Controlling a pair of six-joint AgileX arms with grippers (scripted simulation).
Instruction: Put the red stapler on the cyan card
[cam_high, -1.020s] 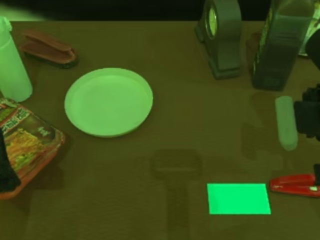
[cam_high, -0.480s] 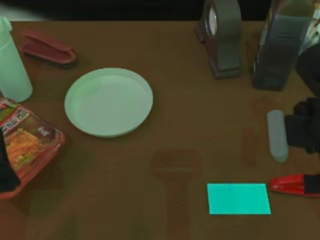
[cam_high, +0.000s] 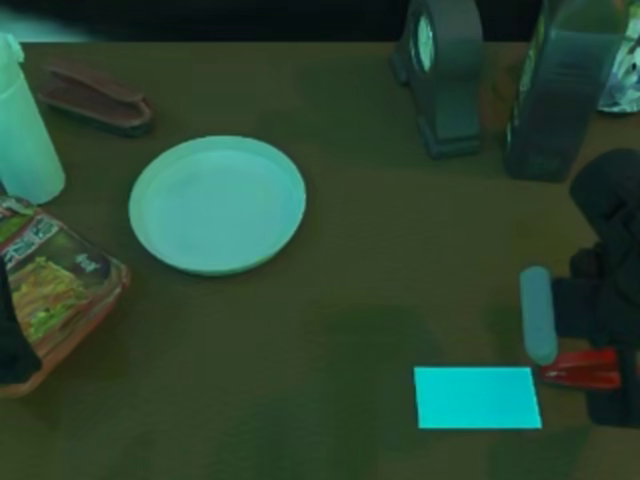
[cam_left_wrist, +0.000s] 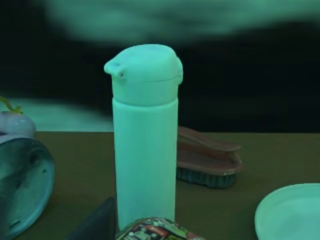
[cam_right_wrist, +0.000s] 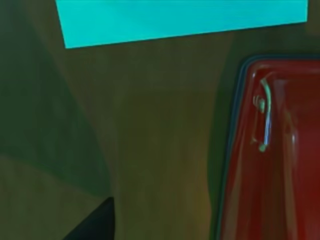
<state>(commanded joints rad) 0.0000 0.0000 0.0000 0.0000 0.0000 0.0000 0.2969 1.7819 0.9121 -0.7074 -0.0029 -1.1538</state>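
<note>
The red stapler lies on the table just right of the cyan card, its narrow end pointing at the card with a small gap between them. My right gripper hangs over the stapler's wide end and hides that end in the top view. In the right wrist view the glossy red stapler fills one side, the cyan card lies beyond it, and one dark fingertip stands well apart from the stapler. The jaws look open, holding nothing. My left gripper stays parked at the left edge.
A white plate sits left of centre. At the far left are a white bottle, a dull dark-red brush and a snack packet. A clock and a dark container stand at the back right.
My right arm has come forward and slightly left, from beside the dark container to over the red stapler's wide end. The stapler and card have not moved.
</note>
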